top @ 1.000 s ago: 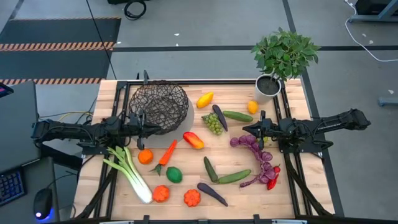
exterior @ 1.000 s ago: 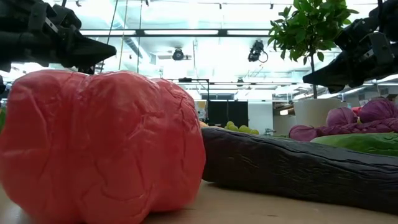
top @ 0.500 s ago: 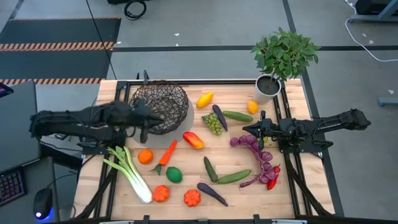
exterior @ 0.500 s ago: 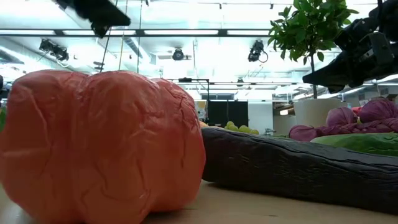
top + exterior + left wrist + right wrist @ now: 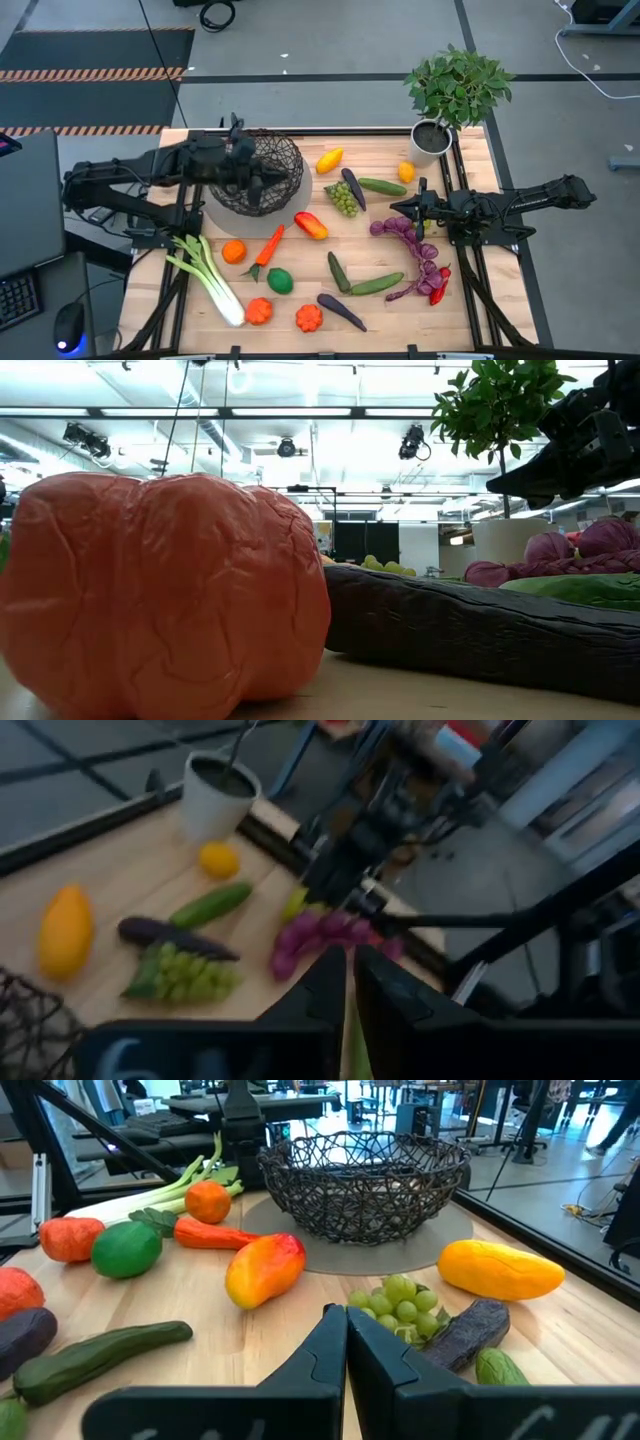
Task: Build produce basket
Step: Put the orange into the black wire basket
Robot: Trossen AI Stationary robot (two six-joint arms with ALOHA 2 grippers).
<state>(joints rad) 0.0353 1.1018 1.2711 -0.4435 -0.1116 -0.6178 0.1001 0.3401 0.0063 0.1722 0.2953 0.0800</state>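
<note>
On wooden table (image 5: 455, 290), left hand (image 5: 262, 181), pressed together, seemingly hovers over basket (image 5: 280, 160).

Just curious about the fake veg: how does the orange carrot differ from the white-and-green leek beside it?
The small orange carrot is short, tapered and green-topped; the long white-and-green leek is far longer, white at one end with green leaves fanning out at the other. Both lie flat on the wooden table, outside the basket.
</note>
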